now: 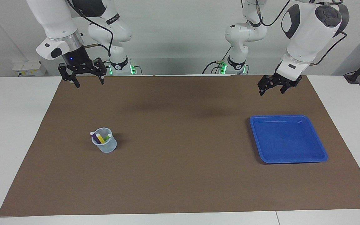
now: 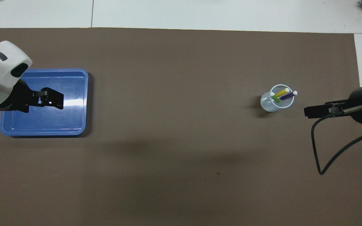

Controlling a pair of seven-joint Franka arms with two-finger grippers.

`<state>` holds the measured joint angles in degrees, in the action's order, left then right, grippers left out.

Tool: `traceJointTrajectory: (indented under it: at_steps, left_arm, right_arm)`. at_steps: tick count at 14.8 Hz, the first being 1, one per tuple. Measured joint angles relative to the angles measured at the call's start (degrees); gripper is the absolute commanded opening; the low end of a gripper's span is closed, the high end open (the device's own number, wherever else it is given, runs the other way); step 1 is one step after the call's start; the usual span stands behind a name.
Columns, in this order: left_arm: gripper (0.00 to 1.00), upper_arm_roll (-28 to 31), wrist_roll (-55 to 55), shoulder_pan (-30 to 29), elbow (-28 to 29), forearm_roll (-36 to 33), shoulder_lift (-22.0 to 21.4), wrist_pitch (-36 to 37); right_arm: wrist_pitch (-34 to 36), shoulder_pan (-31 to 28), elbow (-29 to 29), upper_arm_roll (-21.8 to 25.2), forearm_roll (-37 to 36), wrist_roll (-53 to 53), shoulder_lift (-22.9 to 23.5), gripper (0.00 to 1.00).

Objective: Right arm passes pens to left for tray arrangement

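No writing is legible; the right gripper (image 1: 88, 81) and left gripper (image 1: 272, 87) hang spread and empty, the pens (image 1: 100, 137) standing in the cup (image 1: 105, 147), the tray (image 1: 287, 139) bare.

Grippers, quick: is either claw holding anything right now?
Left gripper: open, empty, raised near the tray.
Right gripper: open, empty, raised at its own end.

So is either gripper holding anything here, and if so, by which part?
Nothing is held. The right gripper and left gripper both hang open and empty. All three pens stand in the cup; the tray holds nothing.
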<state>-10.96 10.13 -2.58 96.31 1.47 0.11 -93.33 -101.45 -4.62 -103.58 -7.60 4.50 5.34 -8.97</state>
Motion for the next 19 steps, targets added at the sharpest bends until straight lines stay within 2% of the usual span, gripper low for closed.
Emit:
traceJointTrajectory:
  at_steps: [6, 16, 19]
  left_arm:
    - [1.0, -0.01, 0.0, 0.04, 0.0, 0.0, 0.0, -0.05]
    - [1.0, -0.15, 0.0, 0.55, 0.0, 0.0, -0.03, -0.06]
    - [1.0, -0.15, 0.0, 0.66, 0.0, 0.0, -0.03, -0.06]
  right_arm:
    - [-0.39, 0.45, -0.24, -0.02, -0.01, 0.14, 0.04, 1.0]
    - [9.27, -0.24, -0.25, 0.52, -0.08, 0.18, -0.28, 1.0]
    - [9.96, -0.24, -0.26, 0.51, -0.08, 0.18, -0.49, 1.0]
